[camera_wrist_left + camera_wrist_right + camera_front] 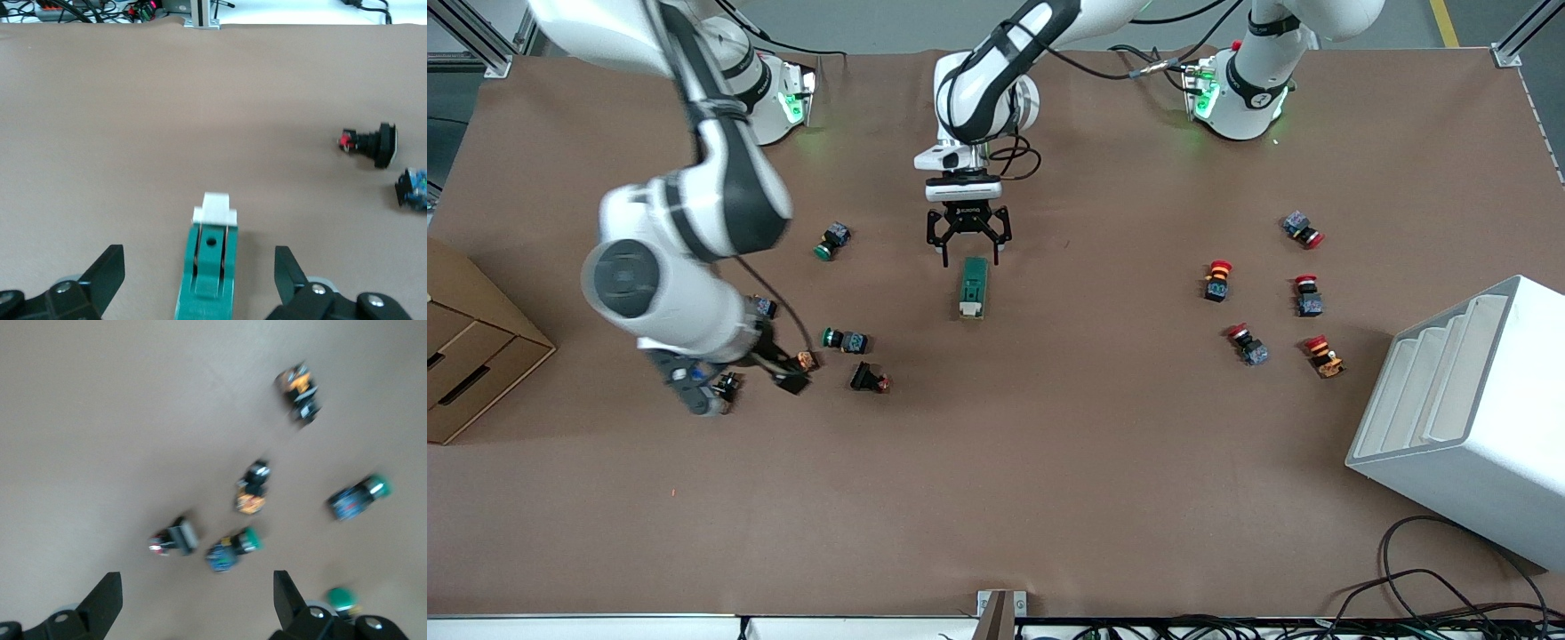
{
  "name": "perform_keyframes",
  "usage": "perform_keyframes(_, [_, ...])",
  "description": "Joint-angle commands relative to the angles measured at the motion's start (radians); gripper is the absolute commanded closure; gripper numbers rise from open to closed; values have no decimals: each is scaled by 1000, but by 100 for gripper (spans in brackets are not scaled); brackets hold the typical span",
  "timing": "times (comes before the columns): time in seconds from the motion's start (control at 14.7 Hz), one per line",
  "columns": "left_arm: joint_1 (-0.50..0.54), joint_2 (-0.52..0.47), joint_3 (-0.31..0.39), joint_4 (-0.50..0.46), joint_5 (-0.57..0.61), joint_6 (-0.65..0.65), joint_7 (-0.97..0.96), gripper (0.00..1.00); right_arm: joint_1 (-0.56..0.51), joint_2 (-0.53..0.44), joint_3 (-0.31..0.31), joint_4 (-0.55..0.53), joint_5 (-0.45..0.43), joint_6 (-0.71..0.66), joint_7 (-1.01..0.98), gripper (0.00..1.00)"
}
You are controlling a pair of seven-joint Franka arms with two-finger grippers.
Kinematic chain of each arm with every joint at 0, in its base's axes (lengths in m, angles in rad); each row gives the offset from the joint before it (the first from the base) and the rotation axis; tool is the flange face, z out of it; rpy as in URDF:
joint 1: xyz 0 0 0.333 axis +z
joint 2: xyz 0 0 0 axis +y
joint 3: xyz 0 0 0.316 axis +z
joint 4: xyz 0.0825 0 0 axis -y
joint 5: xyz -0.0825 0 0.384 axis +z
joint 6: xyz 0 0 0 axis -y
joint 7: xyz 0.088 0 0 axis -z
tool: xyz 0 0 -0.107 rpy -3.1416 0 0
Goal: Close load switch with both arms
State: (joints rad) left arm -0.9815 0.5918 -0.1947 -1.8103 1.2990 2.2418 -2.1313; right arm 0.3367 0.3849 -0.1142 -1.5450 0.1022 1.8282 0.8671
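Note:
The load switch [973, 286], a dark-green block with a white handle end [215, 209], lies flat near the table's middle. My left gripper [969, 242] hangs open just above the end of the switch toward the robots' bases. In the left wrist view the green body [208, 270] lies between the spread fingers [107, 273] without touching them. My right gripper [729, 384] is open and holds nothing. It hovers over a cluster of green and black push-buttons [233, 549] toward the right arm's end of the table.
Green push-buttons [834, 240] [845, 340] and a black one [869, 380] lie around the right gripper. Several red push-buttons [1216, 279] sit toward the left arm's end. A white rack [1467, 418] and a cardboard box [471, 347] stand at the table's ends.

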Motion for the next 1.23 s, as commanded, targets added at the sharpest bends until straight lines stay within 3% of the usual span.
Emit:
perform_keyframes(0.0, [52, -50, -5, 25, -131, 15, 150, 1, -118, -75, 14, -21, 1, -96, -355, 0])
perform_keyframes(0.34, [202, -125, -5, 114, -441, 13, 552, 1, -300, -89, 13, 95, -74, -268, -860, 0])
perform_keyframes(0.55, [300, -184, -5, 121, -585, 12, 775, 1, -306, -93, 5, 132, -114, -303, -892, 0])
perform_keyframes(0.82, [401, -216, -6, 181, -727, -27, 921, 1, -318, -86, 4, 219, -116, -384, -895, 0])
perform_keyframes(0.95, [463, -248, -6, 233, -838, -98, 1087, 1, -320, -84, 2, 223, -110, -389, -893, 0])
perform_keyframes(1.16, [558, -247, 3, 396, -1006, -289, 1345, 0, -303, -84, 8, 223, -99, -429, -884, 0])
